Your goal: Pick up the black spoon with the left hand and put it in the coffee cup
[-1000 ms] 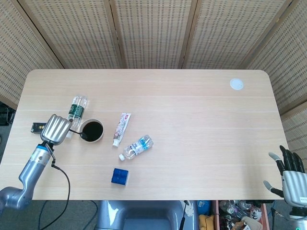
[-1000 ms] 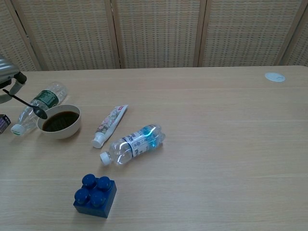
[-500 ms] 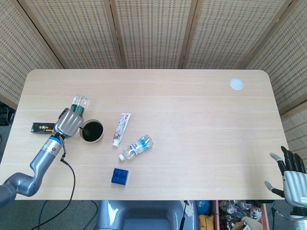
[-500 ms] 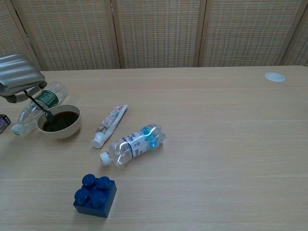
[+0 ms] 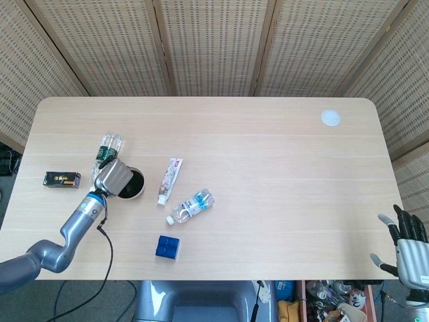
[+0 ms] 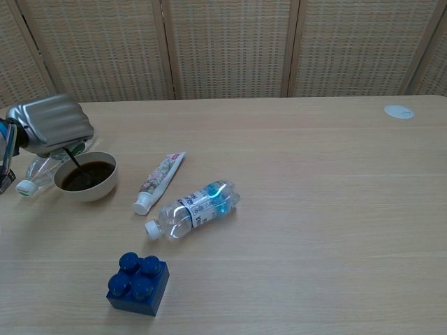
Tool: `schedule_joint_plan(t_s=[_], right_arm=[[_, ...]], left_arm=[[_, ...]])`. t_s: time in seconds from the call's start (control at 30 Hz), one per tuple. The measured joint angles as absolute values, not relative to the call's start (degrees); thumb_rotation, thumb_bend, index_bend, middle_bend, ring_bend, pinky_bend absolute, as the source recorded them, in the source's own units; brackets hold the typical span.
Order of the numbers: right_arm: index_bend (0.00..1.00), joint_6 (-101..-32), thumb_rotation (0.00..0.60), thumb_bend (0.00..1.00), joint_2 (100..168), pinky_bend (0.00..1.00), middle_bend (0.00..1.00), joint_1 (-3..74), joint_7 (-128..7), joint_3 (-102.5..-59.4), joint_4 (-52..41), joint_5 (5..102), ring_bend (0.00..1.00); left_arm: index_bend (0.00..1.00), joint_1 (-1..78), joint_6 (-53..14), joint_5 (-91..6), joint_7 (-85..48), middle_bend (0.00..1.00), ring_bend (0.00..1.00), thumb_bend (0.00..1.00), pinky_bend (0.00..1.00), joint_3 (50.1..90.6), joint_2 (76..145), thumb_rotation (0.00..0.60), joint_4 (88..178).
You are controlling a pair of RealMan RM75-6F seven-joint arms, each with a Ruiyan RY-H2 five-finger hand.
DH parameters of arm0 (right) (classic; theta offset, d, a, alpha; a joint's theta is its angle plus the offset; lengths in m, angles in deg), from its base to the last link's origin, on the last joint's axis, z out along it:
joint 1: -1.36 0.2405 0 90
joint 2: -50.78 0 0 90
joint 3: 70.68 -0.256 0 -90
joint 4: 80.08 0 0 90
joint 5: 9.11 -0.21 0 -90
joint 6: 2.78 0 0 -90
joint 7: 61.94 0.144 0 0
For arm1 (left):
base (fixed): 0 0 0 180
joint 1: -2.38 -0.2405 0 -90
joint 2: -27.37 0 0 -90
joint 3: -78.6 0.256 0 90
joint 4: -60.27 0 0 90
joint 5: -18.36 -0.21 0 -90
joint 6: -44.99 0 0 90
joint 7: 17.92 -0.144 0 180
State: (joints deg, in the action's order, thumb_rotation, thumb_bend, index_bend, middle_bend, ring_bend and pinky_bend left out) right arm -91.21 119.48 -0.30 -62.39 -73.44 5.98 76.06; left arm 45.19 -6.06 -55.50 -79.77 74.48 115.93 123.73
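Left hand over the coffee cup, holding the black spoon

The cup holds dark coffee; the spoon's lower end dips into it, its handle clamped under the hand; the right hand hangs off the desk edge, fingers apart, holding nothing.

Blue block; black spoon; white cup, dark coffee; silver left hand.
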Motion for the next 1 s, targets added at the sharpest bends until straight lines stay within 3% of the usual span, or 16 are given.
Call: schedule_joint_plan(t_s=[0.57,1.0], right_arm=[[0.22,-90.8,0.600,0.19,119.0,0.00,0.08,-0.7,-63.5,-73.6,6.7,74.8,0.00],[0.22,-90.4,0.600,0.19,119.2,0.00,0.08,-0.2,-63.6,-73.7,6.7,75.2,0.00]], left_arm=[[0.63,49.6,-3.9,-51.9,-81.6,0.89,0.80,0.41,0.72,72.7,123.4,0.600,113.6],[0.64,46.9,-5.2,-52.5,-77.9,0.89,0.80,0.41,0.72,75.4,119.1,0.600,117.0]])
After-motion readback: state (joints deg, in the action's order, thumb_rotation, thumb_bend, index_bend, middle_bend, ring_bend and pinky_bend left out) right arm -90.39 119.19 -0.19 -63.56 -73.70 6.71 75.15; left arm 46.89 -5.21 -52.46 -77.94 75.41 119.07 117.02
